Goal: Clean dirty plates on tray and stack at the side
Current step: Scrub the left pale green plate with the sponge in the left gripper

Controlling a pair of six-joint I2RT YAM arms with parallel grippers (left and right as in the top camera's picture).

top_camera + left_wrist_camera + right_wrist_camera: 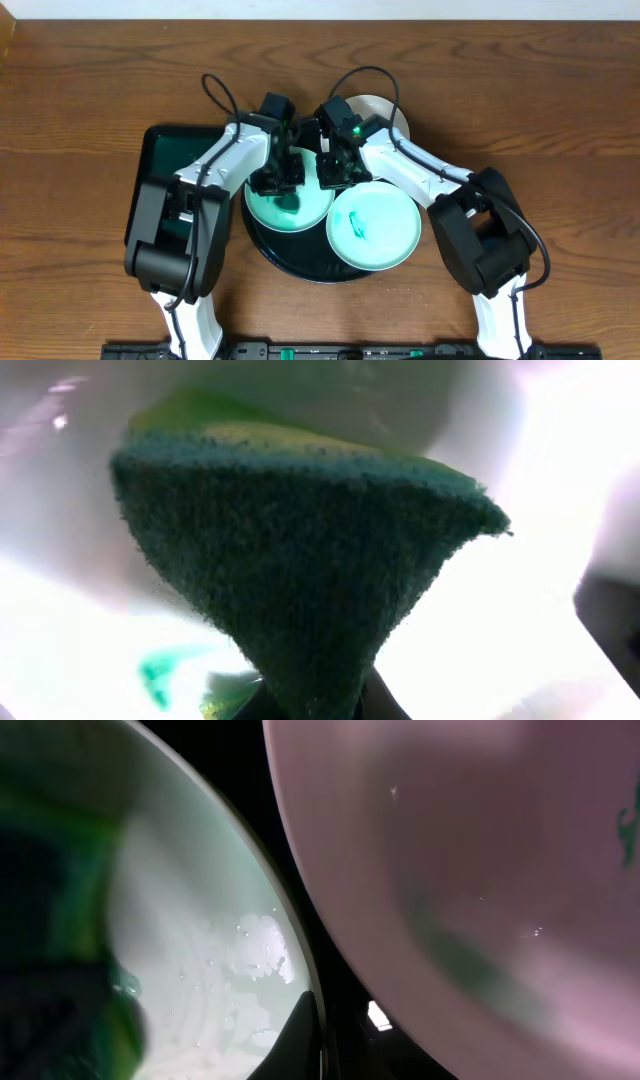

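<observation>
The black tray point(300, 268) holds two mint plates. The left plate point(300, 212) has a teal smear, and so does the right plate point(372, 228). A third, white plate point(378, 106) lies on the tray, at its back right, partly hidden by my right arm. My left gripper point(280, 178) is shut on a green and yellow sponge point(300, 560) and presses it onto the left plate point(500, 630), beside the smear point(160, 672). My right gripper point(335, 172) sits at that plate's right rim. In the right wrist view one finger point(305, 1035) lies on the rim of the left plate point(220, 920), with the right plate point(450, 870) close by.
A dark green rectangular tray point(165, 150) lies at the left, under my left arm. The wooden table point(560, 90) runs all round. The two arms nearly touch over the left plate.
</observation>
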